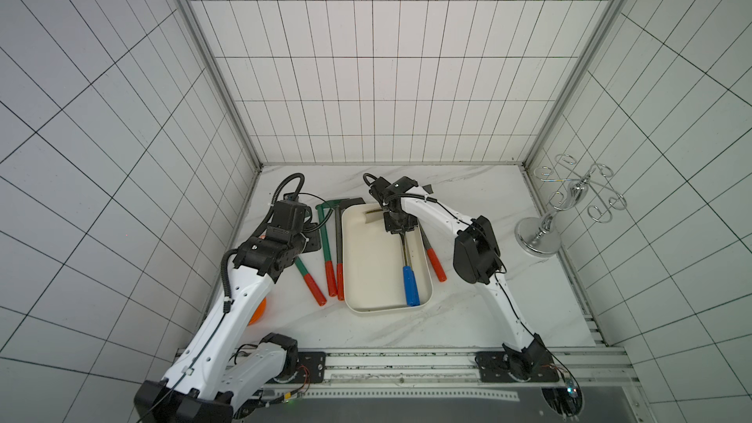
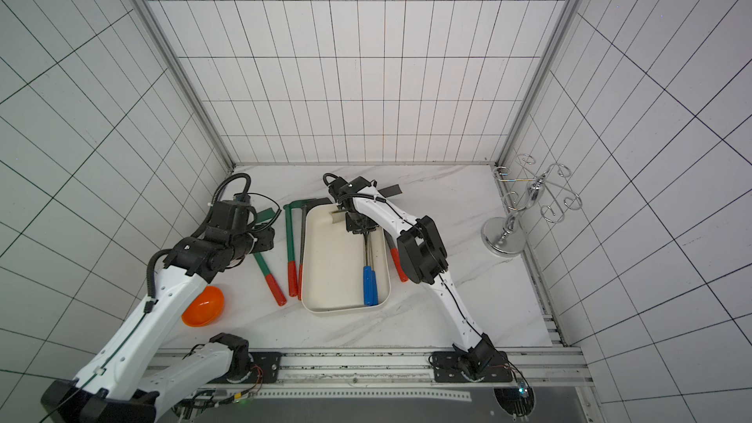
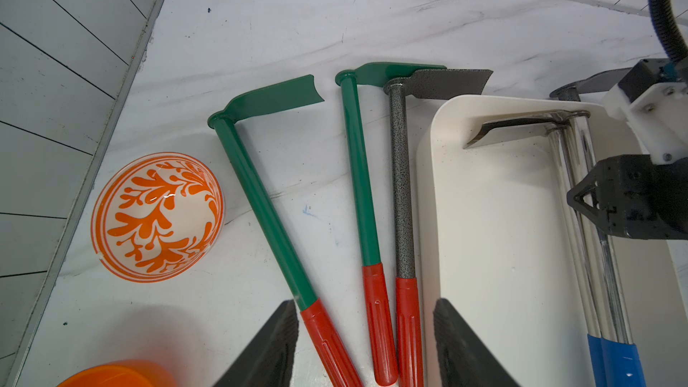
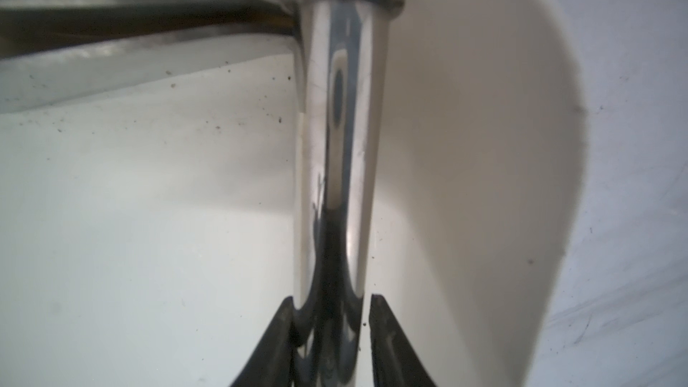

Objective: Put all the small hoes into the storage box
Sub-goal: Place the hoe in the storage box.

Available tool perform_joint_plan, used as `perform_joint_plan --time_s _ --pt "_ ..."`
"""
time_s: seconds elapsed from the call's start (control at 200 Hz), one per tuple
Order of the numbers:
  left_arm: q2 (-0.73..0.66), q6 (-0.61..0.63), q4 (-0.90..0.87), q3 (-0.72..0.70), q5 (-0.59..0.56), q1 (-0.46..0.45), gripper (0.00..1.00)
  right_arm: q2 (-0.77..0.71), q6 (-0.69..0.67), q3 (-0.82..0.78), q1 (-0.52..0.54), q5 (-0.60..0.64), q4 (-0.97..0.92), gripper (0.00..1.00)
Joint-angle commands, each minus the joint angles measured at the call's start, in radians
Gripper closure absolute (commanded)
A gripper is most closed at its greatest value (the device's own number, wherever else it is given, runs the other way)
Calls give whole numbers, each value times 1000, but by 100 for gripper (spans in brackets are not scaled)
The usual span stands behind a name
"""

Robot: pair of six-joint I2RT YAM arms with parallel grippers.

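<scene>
Right gripper (image 4: 331,297) was set low over the storage box (image 1: 374,270). Its jaws were parted only slightly around the chrome shaft of the small hoe (image 1: 408,272). In the right wrist view one finger (image 4: 283,329) was pressed to the shaft and a thin gap was seen at the other, so no firm clamp was shown.

Left gripper (image 3: 365,303) was held above the surface with jaws spread wide; nothing was held or touched.

The small hoe was laid inside the box, close along the wall on the robot's right. Its long axis was aligned with the box's long side, far to near. The blade was at the far end, turned toward the robot's left, and the blue handle at the near end.

A second blue-handled hoe (image 3: 560,180) was found just beside it in the box. A green-shafted hoe (image 3: 260,199), another green hoe (image 3: 359,180) and a speckled grey hoe (image 3: 402,180) were found on the surface just left of the box. An orange bowl (image 2: 203,306) was seen farther left.
</scene>
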Motion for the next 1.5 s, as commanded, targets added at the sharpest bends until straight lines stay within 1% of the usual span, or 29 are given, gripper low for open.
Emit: perform_joint_plan --time_s 0.0,0.455,0.695,0.965,1.28,1.385,1.495 --pt "-12 3 13 -14 -15 -3 39 22 6 78 -1 34 -26 63" --pt "-17 2 13 -15 -17 -3 39 20 5 68 -1 26 -29 62" --pt "-20 1 14 -20 -16 -4 39 20 4 64 2 -2 -25 57" --pt "-21 1 15 -23 -15 -3 38 17 1 64 2 -3 -29 56" --pt "-22 -1 16 -24 -14 -3 38 16 -24 82 -7 68 -86 59" --pt "-23 -1 16 -24 -15 -3 38 11 -42 94 -7 121 -108 63" --pt "-24 -2 17 -24 -14 -3 38 2 -72 90 -9 144 -109 67"
